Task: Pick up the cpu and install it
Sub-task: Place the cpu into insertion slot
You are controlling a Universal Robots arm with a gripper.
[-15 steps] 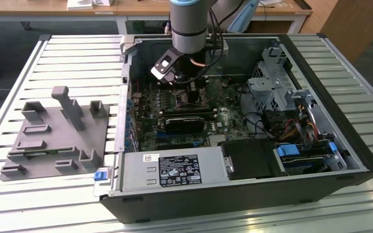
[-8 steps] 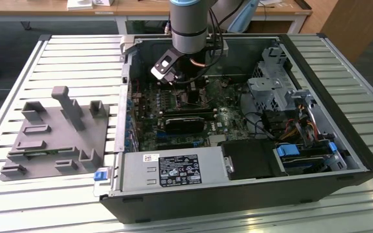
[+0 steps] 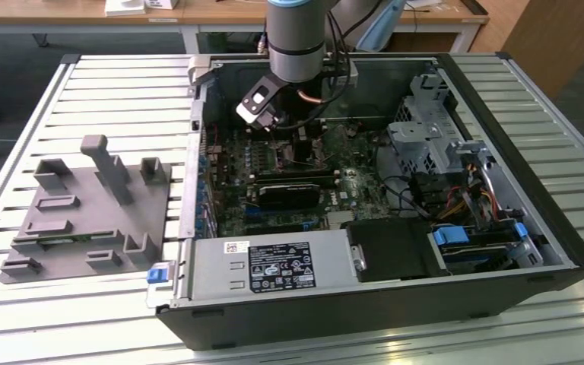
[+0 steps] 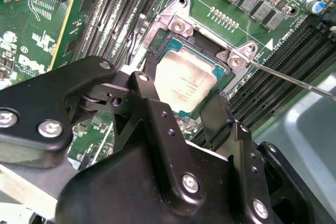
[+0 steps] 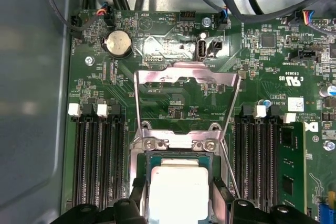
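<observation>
Straddling the cpu (image 4: 184, 80), the claw (image 4: 185, 100) sits squarely over it, black fingers (image 4: 150, 90) open around two opposite edges, so chip and claw line up with no offset either way. The chip rests in or just above the socket (image 4: 178, 24) on the green motherboard (image 5: 252, 61); which, I cannot tell. Its top is flat, pale, matte metal, nearly square, so no long axis matters. A bright steel load plate (image 5: 186, 85) stands flipped open beside the socket. In the exterior view the claw hangs at upper centre, inside the computer case (image 3: 566, 251).
</observation>
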